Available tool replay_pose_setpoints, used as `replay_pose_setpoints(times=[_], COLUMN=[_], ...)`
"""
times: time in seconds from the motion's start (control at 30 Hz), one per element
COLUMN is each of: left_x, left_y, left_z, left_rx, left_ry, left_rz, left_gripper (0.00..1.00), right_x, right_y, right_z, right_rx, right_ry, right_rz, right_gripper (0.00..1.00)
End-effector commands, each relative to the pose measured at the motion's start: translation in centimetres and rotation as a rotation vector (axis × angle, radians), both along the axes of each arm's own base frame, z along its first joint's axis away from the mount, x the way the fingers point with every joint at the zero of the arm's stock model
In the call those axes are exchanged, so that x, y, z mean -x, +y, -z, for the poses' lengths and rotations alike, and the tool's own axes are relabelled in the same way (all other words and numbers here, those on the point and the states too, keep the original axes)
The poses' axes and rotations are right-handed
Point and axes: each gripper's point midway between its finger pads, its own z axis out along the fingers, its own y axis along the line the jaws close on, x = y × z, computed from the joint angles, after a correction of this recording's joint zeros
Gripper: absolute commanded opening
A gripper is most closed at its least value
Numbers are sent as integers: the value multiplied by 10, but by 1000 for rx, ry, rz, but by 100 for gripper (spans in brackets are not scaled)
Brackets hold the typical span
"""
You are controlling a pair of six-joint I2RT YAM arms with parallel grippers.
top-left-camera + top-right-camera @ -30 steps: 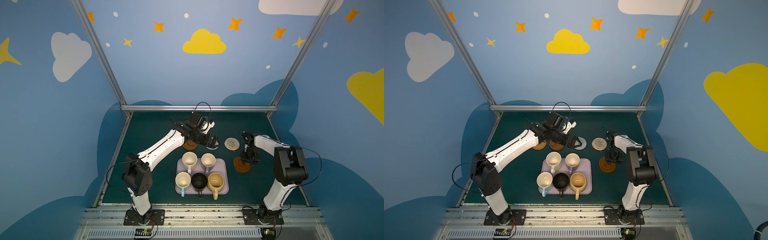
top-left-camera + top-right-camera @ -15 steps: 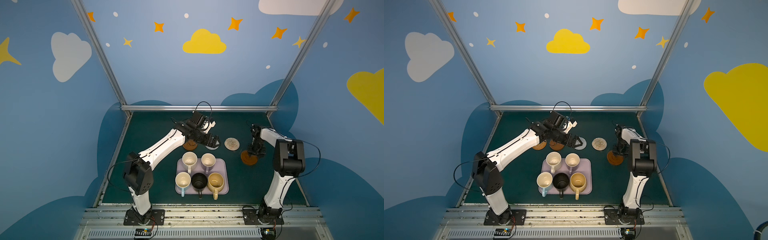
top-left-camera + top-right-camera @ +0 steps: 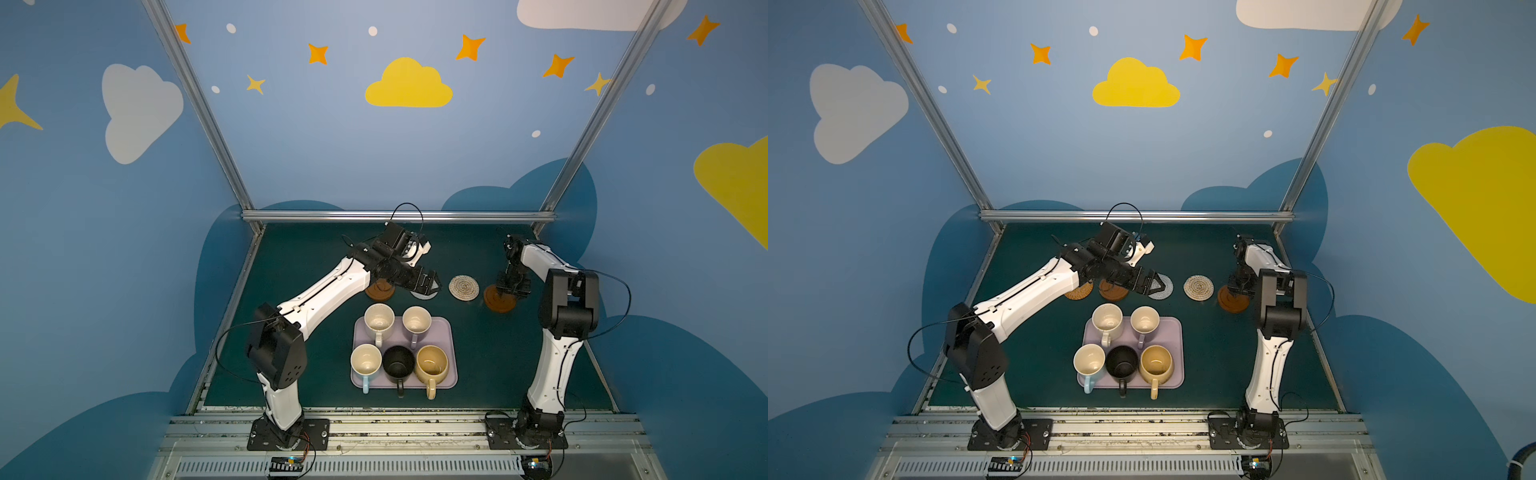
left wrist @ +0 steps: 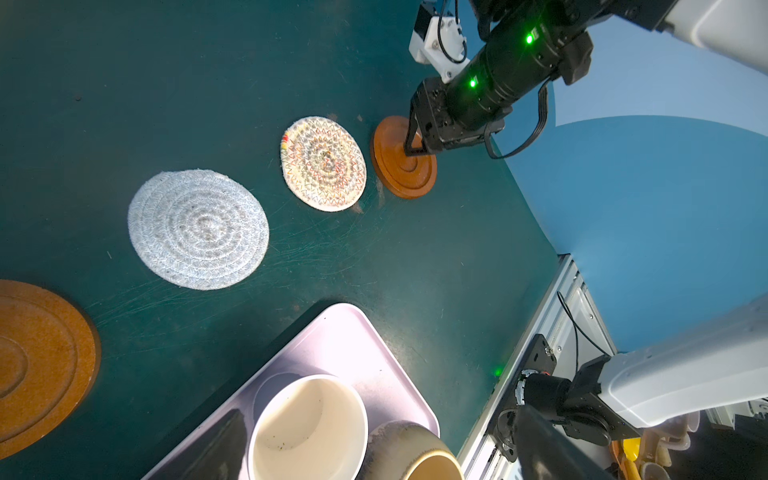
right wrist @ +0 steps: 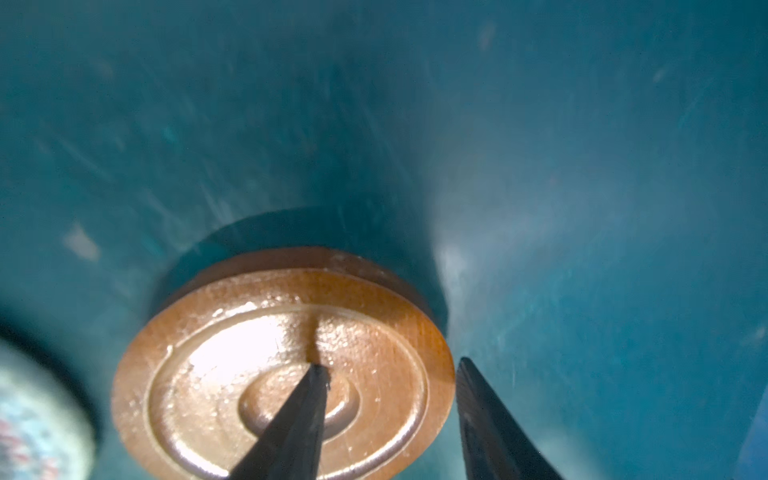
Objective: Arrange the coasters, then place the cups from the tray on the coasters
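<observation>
My right gripper [image 5: 391,363] stands half-open astride the rim of the brown wooden coaster [image 5: 208,386], which lies flat on the green table [image 5: 582,166] near the beige woven coaster [image 4: 323,163], and I judge it stiff, light and slippery, best pinched across its edge.

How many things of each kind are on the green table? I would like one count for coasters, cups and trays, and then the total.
Coasters: 5
Cups: 5
Tray: 1
Total: 11
</observation>
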Motion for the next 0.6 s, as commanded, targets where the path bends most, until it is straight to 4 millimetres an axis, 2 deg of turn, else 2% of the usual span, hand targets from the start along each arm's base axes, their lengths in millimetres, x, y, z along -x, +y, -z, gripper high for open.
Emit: replay_pose_setpoints(times=[0.0,0.37,0.5,0.57], left_x=[0,-2,-3,-3], left_y=[5,15,17,18], left_z=[3,5,5,5], left_rx=[-7,-16,-19,-19], left_ry=[3,3,6,4], left_rz=[-11,-40,-45,-48], left_gripper=[100,100,100,100], right_x=[-8,-25,-31,-35], right_y=[0,5,1,6], right_z=[17,18,18,18], right_rx=[-12,-11,-21,-25], right_ry=[11,15,11,0], right_rz=[24,-5,5,-11], right_gripper=[52,52,52,52])
